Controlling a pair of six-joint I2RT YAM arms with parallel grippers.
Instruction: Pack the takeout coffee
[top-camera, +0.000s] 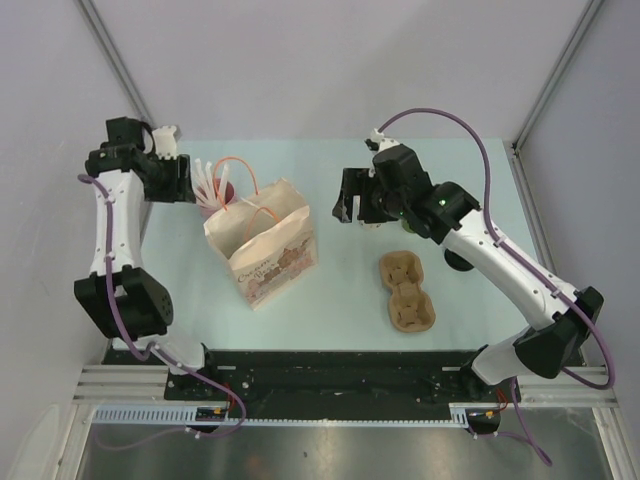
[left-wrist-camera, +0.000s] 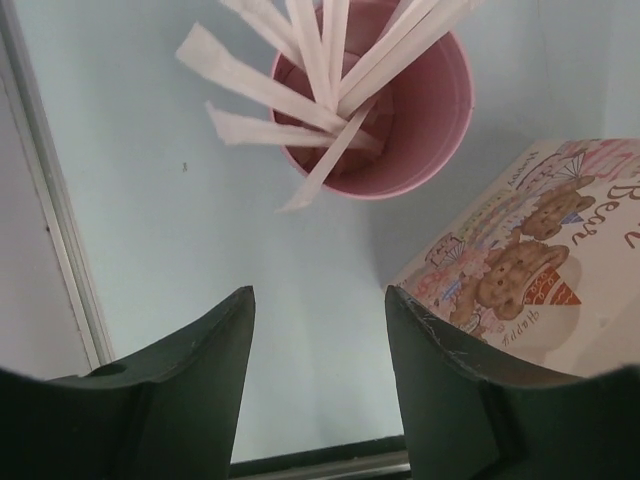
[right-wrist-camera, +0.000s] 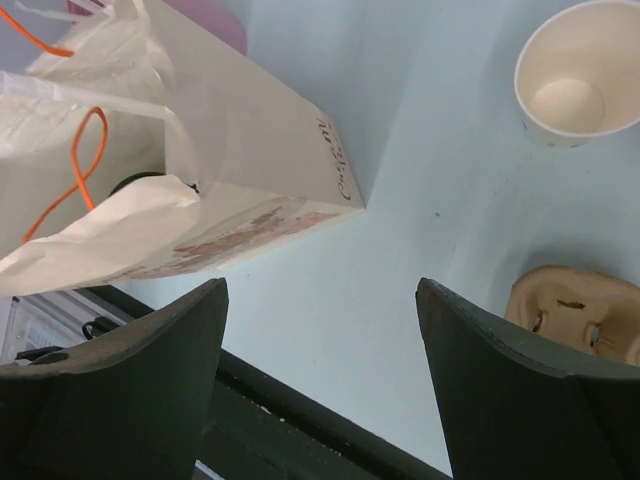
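1. Only the top view shows both arms. The left claw (top-camera: 185, 180) hangs behind and left of the paper bag (top-camera: 275, 255), and the right claw (top-camera: 350, 205) hangs to the bag's right.
2. The right wrist view and the top view look into the bag's mouth, between its 2 orange handles (right-wrist-camera: 85, 150).
3. Of the takeout coffee, only a dark rounded rim (right-wrist-camera: 140, 182) shows, inside the bag. I cannot tell whether it is a lid, and no cup colour is visible.
4. The pink cup (left-wrist-camera: 420, 110), just beside the bag, holds paper-wrapped straws (left-wrist-camera: 265, 85).
5. The white lidless cup (right-wrist-camera: 565, 75) stands empty, apart from the bag. The brown 2-cup tray (top-camera: 407, 292) lies empty, right of the bag.
6. Both claws stand with jaws spread and nothing between them.
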